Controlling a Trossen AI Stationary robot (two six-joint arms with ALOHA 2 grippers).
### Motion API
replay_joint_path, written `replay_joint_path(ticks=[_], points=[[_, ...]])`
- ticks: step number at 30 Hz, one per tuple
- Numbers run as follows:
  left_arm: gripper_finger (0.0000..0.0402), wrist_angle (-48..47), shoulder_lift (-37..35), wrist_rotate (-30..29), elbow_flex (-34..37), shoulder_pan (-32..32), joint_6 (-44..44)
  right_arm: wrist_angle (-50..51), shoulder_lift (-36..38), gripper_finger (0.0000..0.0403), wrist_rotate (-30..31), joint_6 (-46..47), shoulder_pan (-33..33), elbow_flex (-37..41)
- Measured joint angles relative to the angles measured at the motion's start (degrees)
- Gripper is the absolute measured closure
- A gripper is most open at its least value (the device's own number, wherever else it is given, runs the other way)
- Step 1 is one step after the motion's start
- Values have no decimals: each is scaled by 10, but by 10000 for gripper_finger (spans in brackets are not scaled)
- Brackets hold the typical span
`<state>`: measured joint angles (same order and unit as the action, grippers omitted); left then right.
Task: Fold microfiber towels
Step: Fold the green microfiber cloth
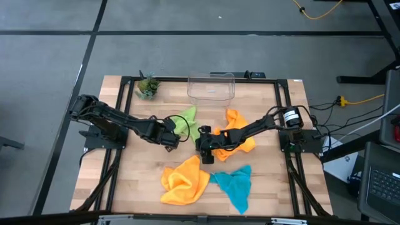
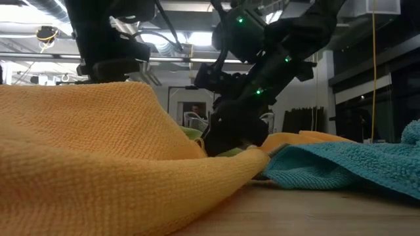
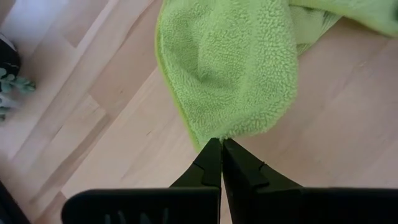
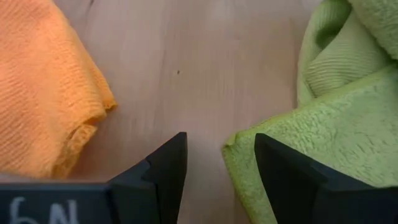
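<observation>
Four microfiber towels are being found crumpled on the wooden tabletop (image 1: 125, 181), none yet folded. The lime green towel (image 1: 185, 120) is lying at the centre, behind the front orange towel (image 1: 182, 180) and the teal towel (image 1: 235, 185); the second orange towel (image 1: 240, 132) is lying partly under the right arm.

The left claw (image 3: 221, 148) is being seen clenched on an edge of the lime green towel. The right claw (image 4: 219, 149) is being held released just above the tabletop, its fingers straddling another edge of that towel without gripping it.

Risks are being judged as follows. The left pinch is catching only a thin edge, so the cloth may be slipping free under tension. The right claw may be closing on bare wood or on a doubled layer, since the edge is bunched. The neighbouring orange towel may be getting dragged along.

The green cloth is presenting a fluffy looped pile on one face and a ribbed weave on the other; the orange is showing a fine waffle texture. All are limp and irregular in shape.
</observation>
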<state>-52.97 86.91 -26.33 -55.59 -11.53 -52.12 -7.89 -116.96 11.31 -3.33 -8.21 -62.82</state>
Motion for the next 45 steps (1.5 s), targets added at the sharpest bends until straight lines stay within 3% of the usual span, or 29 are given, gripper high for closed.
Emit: replay_joint_path(ticks=[4,12,18,23,29,34,39,45], points=[[401,3,0,0,0,0,0,7,-2,212,-2,13,8,-2],[401,3,0,0,0,0,1,48,0,212,-90,74,49,-4],[401,3,0,0,0,0,1,51,0,221,-97,77,58,-4],[401,3,0,0,0,0,1,52,-1,273,-94,91,59,-3],[402,4,0,0,0,0,1,55,-1,381,-95,122,60,-2],[402,2,0,-1,0,0,1,61,7,397,-97,116,59,-2],[402,-73,-2,-31,-41,0,2,163,60,400,-100,71,58,-17],[402,-226,-2,-66,-128,-5,2,283,167,401,-45,18,58,-62]])
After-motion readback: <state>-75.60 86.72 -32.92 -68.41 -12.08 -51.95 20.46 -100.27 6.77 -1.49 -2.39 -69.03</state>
